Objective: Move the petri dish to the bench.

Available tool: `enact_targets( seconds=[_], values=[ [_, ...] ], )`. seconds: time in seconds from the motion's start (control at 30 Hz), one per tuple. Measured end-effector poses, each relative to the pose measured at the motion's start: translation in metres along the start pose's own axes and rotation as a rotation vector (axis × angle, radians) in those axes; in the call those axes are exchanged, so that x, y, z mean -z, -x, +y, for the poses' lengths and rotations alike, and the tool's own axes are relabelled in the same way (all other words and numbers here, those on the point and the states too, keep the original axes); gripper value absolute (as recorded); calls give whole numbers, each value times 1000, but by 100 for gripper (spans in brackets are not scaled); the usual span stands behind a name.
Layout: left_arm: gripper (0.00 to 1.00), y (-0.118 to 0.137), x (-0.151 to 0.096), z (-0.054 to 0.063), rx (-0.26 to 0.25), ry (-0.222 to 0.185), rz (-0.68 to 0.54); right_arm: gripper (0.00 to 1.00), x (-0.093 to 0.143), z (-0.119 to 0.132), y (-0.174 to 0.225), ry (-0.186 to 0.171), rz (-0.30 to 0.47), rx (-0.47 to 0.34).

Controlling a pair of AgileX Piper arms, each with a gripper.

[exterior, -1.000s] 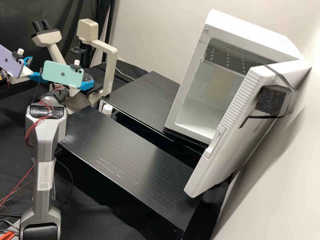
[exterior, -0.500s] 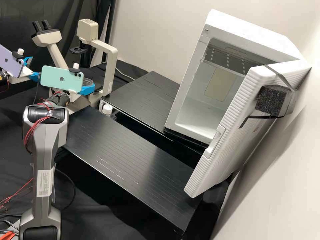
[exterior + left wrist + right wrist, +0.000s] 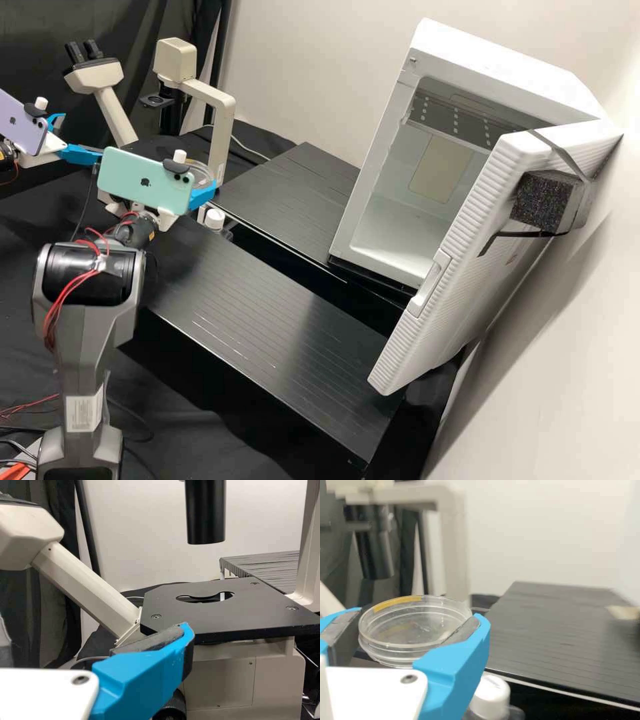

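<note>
Item one, at far left in the high view, is the left gripper [image 3: 81, 137], its two blue fingers standing apart with nothing between them. A purple phone [image 3: 20, 123] is mounted above it, bearing one pale emblem on its back. Next is one cream microscope [image 3: 107, 77] with two dark eyepieces [image 3: 91, 48]. In the left wrist view its black stage [image 3: 200, 622] has one shaped opening and three visible screws, and one blue finger of the left gripper lies in front of it. Further right, a mint phone [image 3: 140, 179], likewise marked with one emblem, is mounted on the right arm [image 3: 83, 347], whose lower link carries one white printed label [image 3: 83, 413]. The right gripper [image 3: 203, 194] is clamped on one clear round petri dish [image 3: 415, 622], gripped at its sides by the dark pads and raised in front of the microscope. One yellow strip [image 3: 397, 603] marks the dish's rim. Just beyond stands one bottle with a white cap [image 3: 215, 218]. Two black slatted bench tops [image 3: 267, 307] follow, with a dark gap between them. At right is one white cabinet [image 3: 507, 73], its single door [image 3: 467, 233] open and bearing a strapped dark foam block [image 3: 543, 200].
</note>
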Motion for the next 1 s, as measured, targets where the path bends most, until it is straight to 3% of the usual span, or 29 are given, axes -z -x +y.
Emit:
enact_targets(
  seconds=[0.3,0.47,0.63,1.0],
  values=[
    [100,0,0,0,0,1,1,0,-26,37,94,26,61,-168],
    [100,0,0,0,0,1,1,0,-47,38,126,61,39,-182],
    [100,0,0,0,0,1,1,0,-74,33,149,68,-45,-176],
    [100,0,0,0,0,1,1,0,-92,48,160,87,-215,-274]
  ],
)
